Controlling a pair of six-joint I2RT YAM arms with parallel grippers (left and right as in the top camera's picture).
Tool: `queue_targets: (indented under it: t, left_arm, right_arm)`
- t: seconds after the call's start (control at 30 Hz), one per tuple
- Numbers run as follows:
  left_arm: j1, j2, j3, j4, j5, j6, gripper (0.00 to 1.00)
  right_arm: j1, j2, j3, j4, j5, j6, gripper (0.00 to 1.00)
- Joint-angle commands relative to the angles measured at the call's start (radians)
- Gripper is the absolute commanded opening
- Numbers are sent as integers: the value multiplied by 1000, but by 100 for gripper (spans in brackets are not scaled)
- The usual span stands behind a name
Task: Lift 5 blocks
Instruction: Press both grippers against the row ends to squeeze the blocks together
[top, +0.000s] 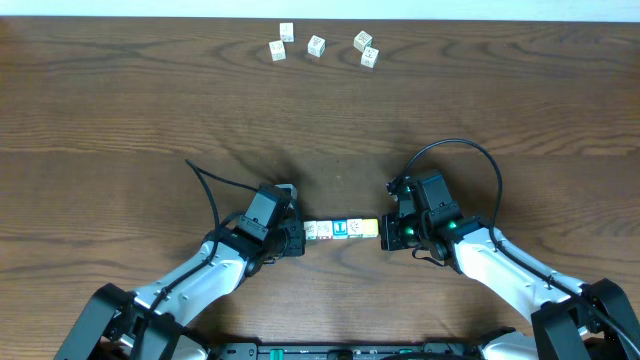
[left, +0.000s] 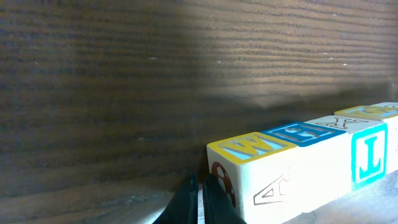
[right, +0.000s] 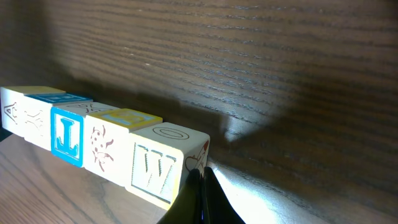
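Lying in one straight row at about 6 o'clock on the counter in the overhead view, the five blocks touch end to end between the two arms. The left arm reaches in from 7 o'clock and its left jaws meet the row's 9 o'clock end; the right arm comes from 5 o'clock and its right jaws meet the 3 o'clock end, beside a yellowish-orange block. Both pairs of jaws are pressed together with no gap and hold nothing between them. In the left wrist view the dark fingertips sit against the end face of a block topped with a yellow-framed W. In the right wrist view the fingertips touch the end block, which shows a W on its side, and a bright blue upside-down T face sits further along the row. Whether the row rests on the counter or hangs just clear of it cannot be told. Five similar pale cubes lie scattered at 12 o'clock, well apart from the row. A black cable loops above the right arm.
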Motion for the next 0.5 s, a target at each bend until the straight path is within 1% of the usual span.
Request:
queue_targets:
  t: [0.0,0.27,0.47]
  left_arm:
    - [2,5,5,0,2,23,7]
    - [57,-1,5,-9,2,27,7]
    - [69,-1,5,-14,-6,30,7]
  right_arm:
    - [19,8,15,-1,-39,-2,1]
    - [19,8,15,-2,-39,-2,1]
    - [19,8,15,-4,-39,-2,1]
